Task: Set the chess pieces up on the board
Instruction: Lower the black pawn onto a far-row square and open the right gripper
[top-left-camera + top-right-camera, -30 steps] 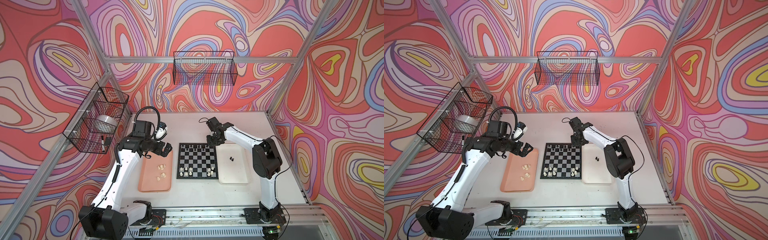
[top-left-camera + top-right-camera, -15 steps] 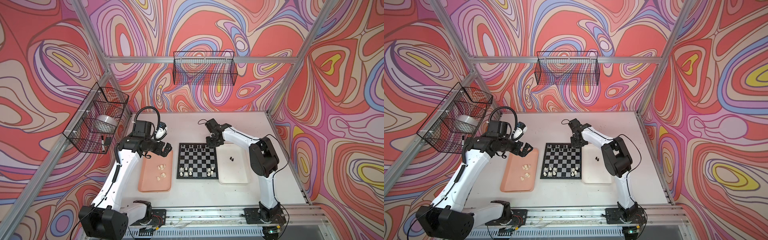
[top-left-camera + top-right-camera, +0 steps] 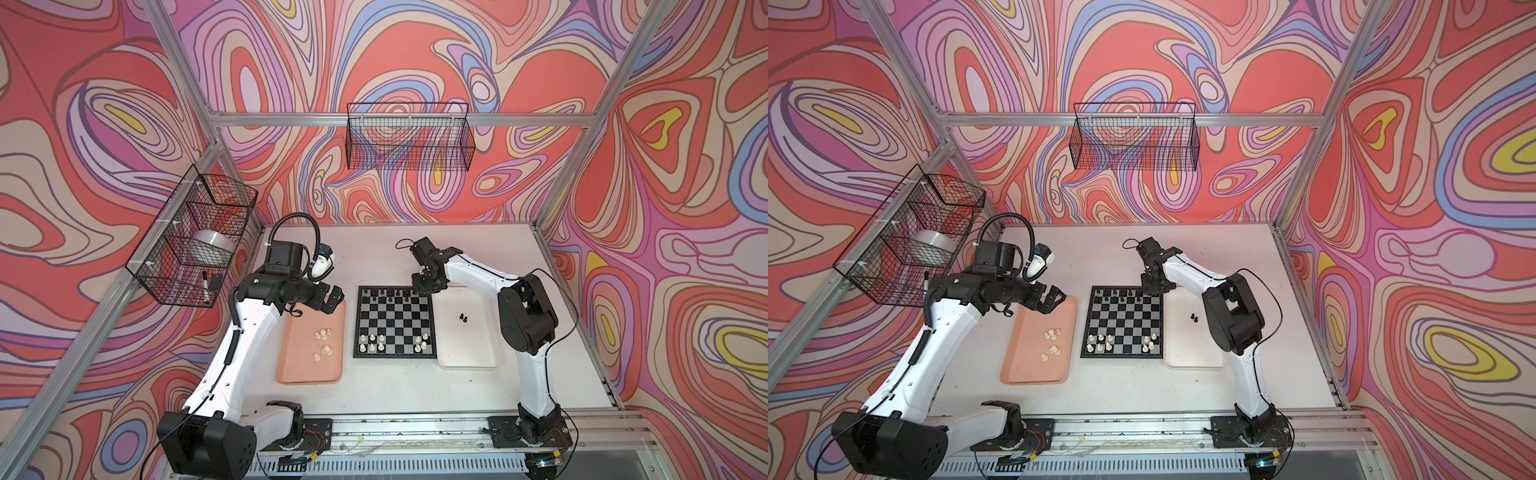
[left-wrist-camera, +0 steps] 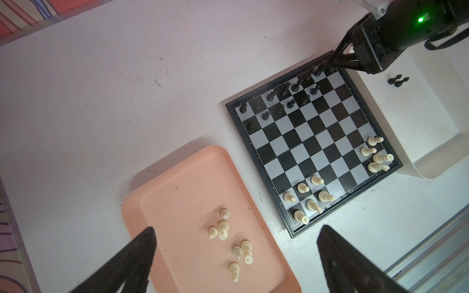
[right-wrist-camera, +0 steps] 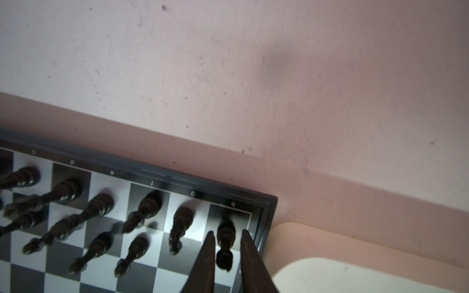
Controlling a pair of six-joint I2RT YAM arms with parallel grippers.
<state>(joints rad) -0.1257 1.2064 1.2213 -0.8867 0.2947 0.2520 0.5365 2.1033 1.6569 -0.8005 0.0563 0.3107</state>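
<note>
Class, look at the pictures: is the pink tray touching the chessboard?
Apart. The left wrist view shows a strip of bare table between the pink tray and the board.

Your left arm [image 3: 249, 328] leans in from the near left, its left gripper [image 3: 335, 297] hovering with jaws spread wide. Your right arm [image 3: 478, 270] reaches far, right gripper [image 3: 419, 290] pointing down, jaws only narrowly parted
</note>
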